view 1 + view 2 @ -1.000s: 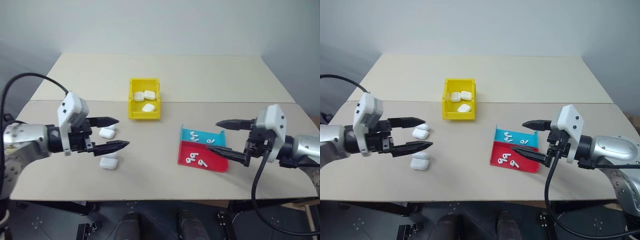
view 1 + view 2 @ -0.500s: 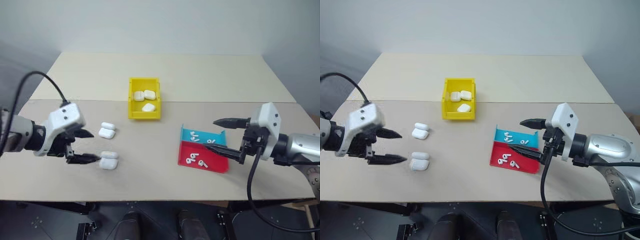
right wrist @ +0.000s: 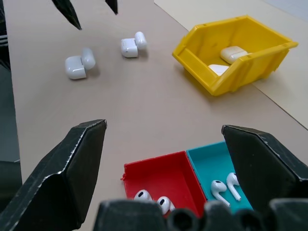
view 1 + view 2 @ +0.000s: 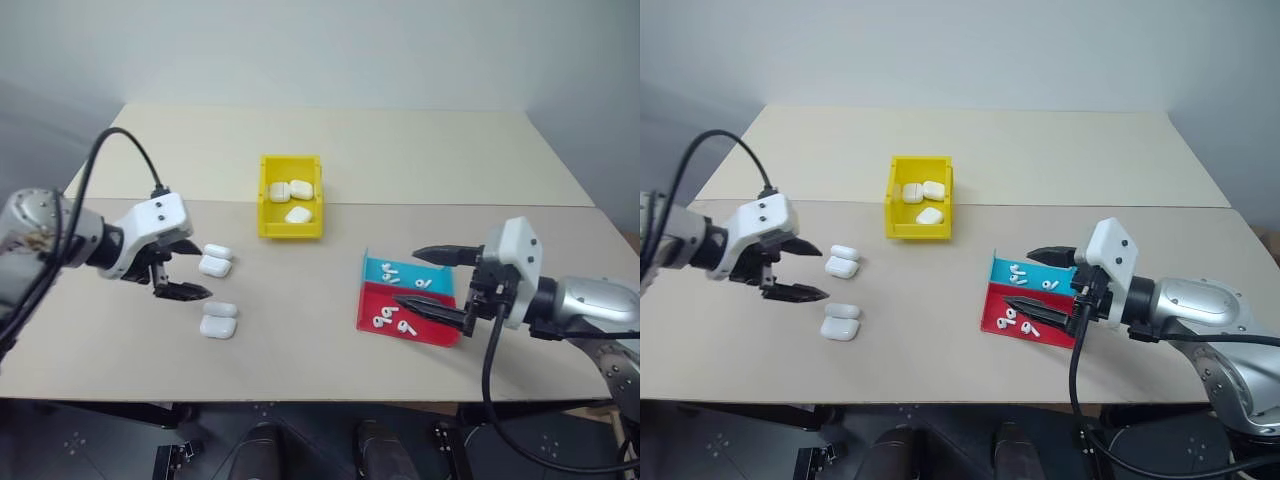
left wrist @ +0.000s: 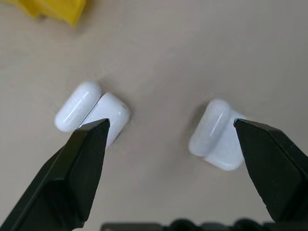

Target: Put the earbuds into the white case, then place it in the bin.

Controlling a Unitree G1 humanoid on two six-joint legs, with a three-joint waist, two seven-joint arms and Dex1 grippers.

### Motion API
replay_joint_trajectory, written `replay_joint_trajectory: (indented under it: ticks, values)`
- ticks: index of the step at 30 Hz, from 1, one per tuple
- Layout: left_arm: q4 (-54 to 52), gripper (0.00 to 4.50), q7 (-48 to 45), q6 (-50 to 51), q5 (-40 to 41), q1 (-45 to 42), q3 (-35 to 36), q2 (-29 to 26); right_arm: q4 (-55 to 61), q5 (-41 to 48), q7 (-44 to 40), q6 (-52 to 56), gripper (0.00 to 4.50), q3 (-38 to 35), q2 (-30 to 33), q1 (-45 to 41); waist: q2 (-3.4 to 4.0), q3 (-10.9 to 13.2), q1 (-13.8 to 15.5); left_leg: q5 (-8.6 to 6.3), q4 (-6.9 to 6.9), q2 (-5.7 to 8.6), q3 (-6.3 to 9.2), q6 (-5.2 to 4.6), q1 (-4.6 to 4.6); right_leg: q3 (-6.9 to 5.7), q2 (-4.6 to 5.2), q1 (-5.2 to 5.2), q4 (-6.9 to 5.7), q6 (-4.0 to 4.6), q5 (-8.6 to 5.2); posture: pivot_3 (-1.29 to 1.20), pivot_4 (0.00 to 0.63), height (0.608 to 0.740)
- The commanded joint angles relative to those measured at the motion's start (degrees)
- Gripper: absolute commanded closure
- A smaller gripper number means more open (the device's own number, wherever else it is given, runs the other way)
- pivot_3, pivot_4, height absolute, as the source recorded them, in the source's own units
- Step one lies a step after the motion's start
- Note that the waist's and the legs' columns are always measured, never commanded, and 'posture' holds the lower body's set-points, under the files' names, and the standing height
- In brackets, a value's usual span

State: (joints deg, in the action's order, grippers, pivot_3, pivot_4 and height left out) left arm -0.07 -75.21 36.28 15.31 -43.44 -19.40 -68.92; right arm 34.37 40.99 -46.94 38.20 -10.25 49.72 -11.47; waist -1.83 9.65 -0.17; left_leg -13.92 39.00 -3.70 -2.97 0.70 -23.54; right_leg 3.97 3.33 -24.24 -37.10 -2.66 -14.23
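Two open white cases lie on the table (image 4: 400, 160) in the left part of the frame: the upper case (image 4: 214, 260) and the lower case (image 4: 218, 320), each with its lid swung back. The left pincer (image 4: 187, 271) hangs just to the left of them, and its two black fingers are spread wide and empty. In the left wrist view one fingertip (image 5: 96, 132) stands over the edge of one case and the other fingertip stands beside the second case; I cannot tell if they touch.

The earbuds (image 4: 392, 320) lie in a flat tray (image 4: 440, 328) in the lower right of the frame, several in its red half and several in its blue half. The right pincer (image 4: 419, 280) is above this tray, spread wide and holding nothing. One of its fingers crosses over the red half and the other is above the blue half.

The yellow bin (image 4: 290, 209) stands in the upper middle of the frame, well apart from both pincers. Three closed white cases (image 4: 297, 214) lie inside it.
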Motion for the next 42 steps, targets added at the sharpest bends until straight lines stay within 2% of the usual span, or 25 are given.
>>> replay_joint_trajectory:
  ticks: [1,4,8,15,20,26,33,39,42]
  values:
    - [11.6,0.0,-7.05,-0.51,-10.63,-11.91,-7.36,3.68,1.77,-0.08,0.47,-1.4,0.04,-0.73,-0.54,-0.61,-0.05,0.01,0.39,0.0,0.03,0.01,0.03,0.0,-0.04,-0.01,-0.02,0.0,0.0,-0.01,0.01,0.0,0.15,0.74]
    - [19.77,0.0,-11.49,5.21,-15.79,-19.72,-12.82,8.42,2.46,-0.34,0.82,-1.67,0.04,-0.73,-1.13,0.25,-0.05,0.01,0.82,0.0,0.03,0.01,0.03,-0.01,-0.09,-0.01,-0.01,-0.01,0.05,-0.03,0.0,0.0,0.15,0.74]
    - [26.51,0.0,-14.11,14.06,-18.93,-25.1,-16.44,14.74,3.48,-0.24,2.08,-1.4,0.04,-0.57,-2.0,1.12,-0.05,0.01,0.82,-0.03,0.06,0.01,0.07,-0.06,-0.23,-0.03,0.0,-0.06,0.09,-0.08,-0.04,0.0,0.15,0.74]
    - [34.11,0.0,-8.24,27.52,-21.92,-28.77,-16.74,22.57,4.55,-0.61,3.8,-1.43,0.04,0.32,-3.2,1.92,-0.08,0.02,0.27,-0.05,0.12,0.0,0.14,-0.1,-0.3,-0.04,0.0,-0.12,0.07,-0.08,-0.05,0.0,0.15,0.74]
    - [35.7,0.0,-3.54,33.0,-22.79,-29.93,-17.0,25.97,5.55,-0.54,4.73,-1.11,0.04,0.79,-3.72,2.18,-0.08,0.02,0.12,-0.05,0.16,0.02,0.16,-0.11,-0.3,-0.05,0.01,-0.1,0.04,-0.1,-0.06,0.0,0.15,0.74]
    - [32.03,0.0,0.98,33.92,-22.23,-27.63,-15.67,25.61,6.0,-0.32,5.37,-0.99,0.04,0.87,-3.79,2.5,-0.08,0.02,-0.06,-0.06,0.16,0.02,0.18,-0.11,-0.31,-0.05,0.02,-0.1,0.02,-0.1,-0.06,0.0,0.15,0.74]
    - [24.12,0.0,0.45,36.21,-18.99,-26.25,-13.56,20.33,6.59,0.42,5.46,-0.7,0.04,0.33,-3.44,3.53,-0.08,0.03,-0.35,-0.05,0.16,0.02,0.18,-0.1,-0.31,-0.05,0.02,-0.11,0.01,-0.1,-0.06,0.0,0.15,0.74]
    - [18.9,0.0,1.73,39.49,-18.19,-25.91,-15.52,15.69,6.27,0.55,5.94,-0.68,0.04,0.67,-3.87,2.98,-0.08,0.02,-0.46,-0.05,0.16,0.02,0.19,-0.1,-0.3,-0.05,0.02,-0.11,-0.01,-0.1,-0.06,0.0,0.15,0.74]
    - [14.32,0.0,5.18,38.94,-17.06,-23.84,-11.12,15.31,6.38,0.36,6.5,-0.76,0.04,1.01,-4.25,3.19,-0.08,0.02,-0.38,-0.05,0.17,0.02,0.2,-0.1,-0.28,-0.05,0.02,-0.09,-0.02,-0.1,-0.05,0.0,0.15,0.74]
